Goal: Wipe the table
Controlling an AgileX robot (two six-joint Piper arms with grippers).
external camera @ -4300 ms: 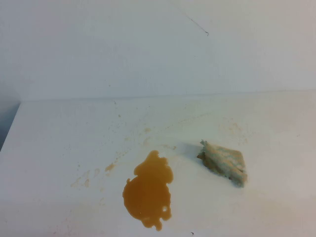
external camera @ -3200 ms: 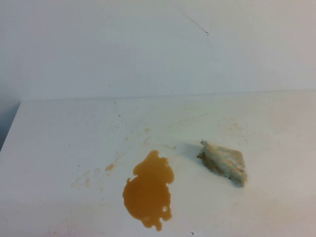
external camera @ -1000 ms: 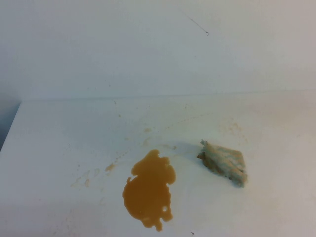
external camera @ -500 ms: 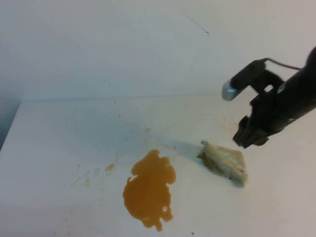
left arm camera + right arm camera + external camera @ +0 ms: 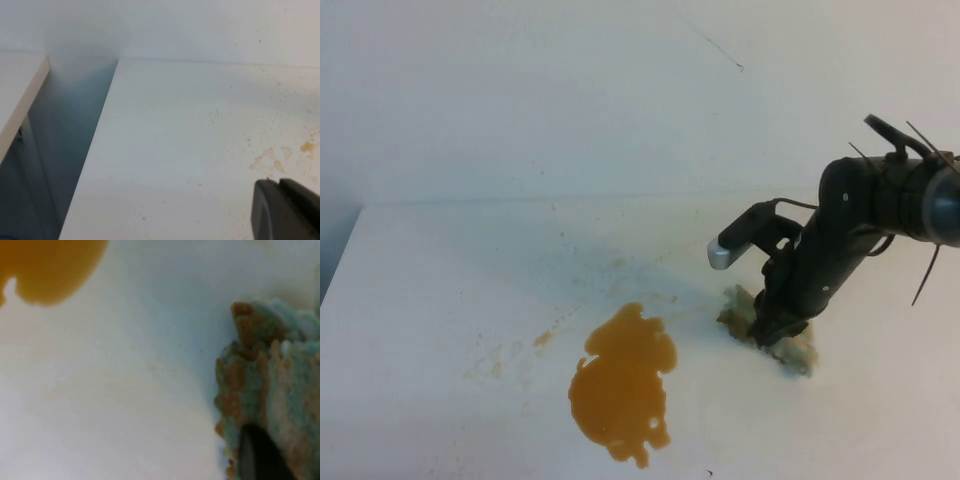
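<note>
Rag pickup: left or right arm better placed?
Right. The right gripper is down on the rag, which lies just right of the orange spill. The left gripper shows only in its own wrist view, over the table's left part, away from the rag.

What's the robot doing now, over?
Right claw down on rag. Left claw over table's left side. Spill untouched. Nothing between rag and spill.
</note>
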